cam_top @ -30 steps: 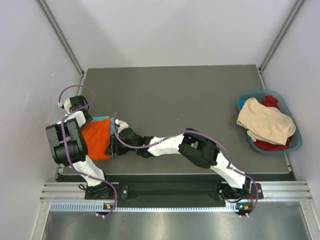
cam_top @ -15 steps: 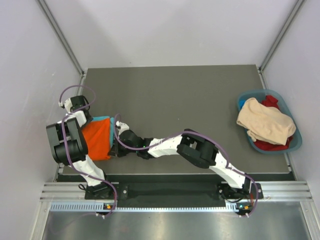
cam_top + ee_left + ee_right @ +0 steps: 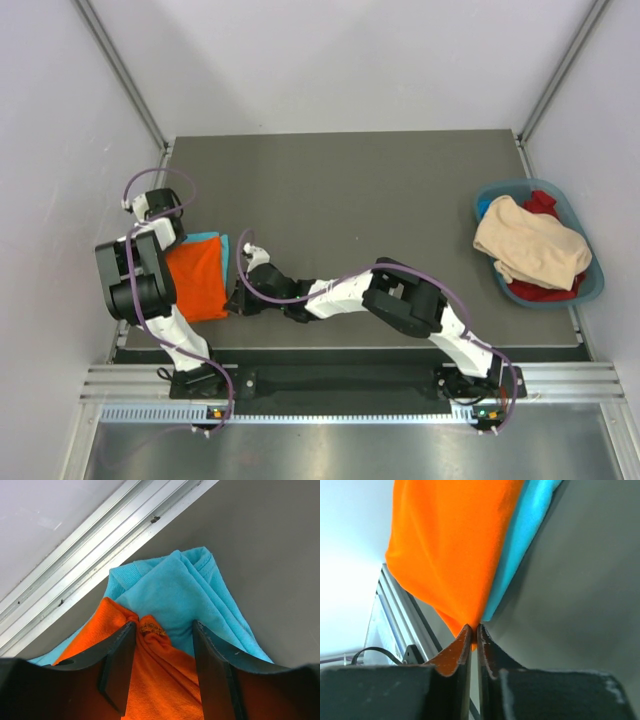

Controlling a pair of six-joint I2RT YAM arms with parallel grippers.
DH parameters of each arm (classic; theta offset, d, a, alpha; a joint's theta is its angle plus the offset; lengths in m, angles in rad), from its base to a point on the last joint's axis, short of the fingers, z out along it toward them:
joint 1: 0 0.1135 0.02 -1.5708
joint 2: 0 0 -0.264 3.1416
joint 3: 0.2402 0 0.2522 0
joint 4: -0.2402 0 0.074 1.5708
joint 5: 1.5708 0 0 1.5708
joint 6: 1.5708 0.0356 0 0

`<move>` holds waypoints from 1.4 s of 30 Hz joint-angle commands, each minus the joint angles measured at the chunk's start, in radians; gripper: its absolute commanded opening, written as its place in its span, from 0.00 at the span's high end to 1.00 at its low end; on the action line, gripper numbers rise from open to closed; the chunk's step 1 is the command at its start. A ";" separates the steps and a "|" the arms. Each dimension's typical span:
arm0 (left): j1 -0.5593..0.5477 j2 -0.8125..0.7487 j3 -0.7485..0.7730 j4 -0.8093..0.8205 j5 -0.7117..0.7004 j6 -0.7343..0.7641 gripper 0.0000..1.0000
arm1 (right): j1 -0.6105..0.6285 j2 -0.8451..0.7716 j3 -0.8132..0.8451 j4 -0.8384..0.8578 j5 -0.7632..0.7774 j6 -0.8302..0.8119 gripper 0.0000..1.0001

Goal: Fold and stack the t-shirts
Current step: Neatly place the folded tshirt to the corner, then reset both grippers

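1. Location: the orange t-shirt (image 3: 195, 282) lies folded on the turquoise t-shirt (image 3: 213, 241) at the near left corner of the table (image 3: 380, 190). Turquoise cloth shows along the far and right edges of the orange.
2. Right gripper (image 3: 474, 629): the jaws are pressed together on the near right corner of the orange t-shirt.
3. Left gripper (image 3: 164, 628): the jaws stand apart and straddle a puckered bunch of orange cloth at the far end of the stack. No clamp is visible.
4. Step in hand, as judged: squaring the orange t-shirt on the stack by its pinched corner.
5. Draw the corner low and level, and only until the fold lies flat. A high lift would probably open the fold.
6. Confirm that the pinch holds orange cloth only. Turquoise lies just beside this corner, and catching it would drag the lower shirt.
7. Use the left gripper as an anchor. Press on the far end so that the stack does not slide toward the rail (image 3: 100, 550).
8. Release only once the corner rests on the turquoise t-shirt with the edges aligned.
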 commanded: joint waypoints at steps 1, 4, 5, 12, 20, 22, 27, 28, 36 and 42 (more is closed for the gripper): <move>-0.015 0.027 0.015 0.009 0.042 0.005 0.46 | 0.029 -0.013 0.030 -0.010 -0.030 0.006 0.91; -0.030 -0.021 0.042 -0.034 0.050 0.016 0.45 | 0.026 -0.042 0.021 -0.034 -0.014 -0.017 0.74; -0.033 -0.038 0.074 -0.051 0.048 0.017 0.44 | 0.021 -0.053 0.016 -0.046 -0.010 -0.024 0.70; -0.067 -0.085 0.242 -0.281 0.152 0.011 0.07 | -0.010 -0.240 -0.144 -0.103 0.073 -0.113 0.43; -0.188 -0.312 0.150 -0.220 0.542 0.020 0.07 | -0.086 -0.562 -0.338 -0.313 0.203 -0.291 0.00; -0.257 -0.374 0.098 -0.205 0.578 0.040 0.07 | -0.111 -0.668 -0.403 -0.367 0.237 -0.316 0.00; -0.308 -0.631 -0.051 -0.051 0.792 0.019 0.07 | -0.267 -0.939 -0.595 -0.385 0.191 -0.302 0.00; -0.357 -0.665 -0.097 -0.036 0.817 0.011 0.07 | -0.287 -1.020 -0.615 -0.454 0.187 -0.311 0.00; -0.585 -0.845 -0.234 0.104 0.861 -0.070 0.08 | -0.341 -1.247 -0.547 -0.750 0.360 -0.368 0.00; -0.739 -0.793 -0.215 0.132 0.834 -0.070 0.09 | -0.344 -1.270 -0.531 -0.810 0.363 -0.339 0.00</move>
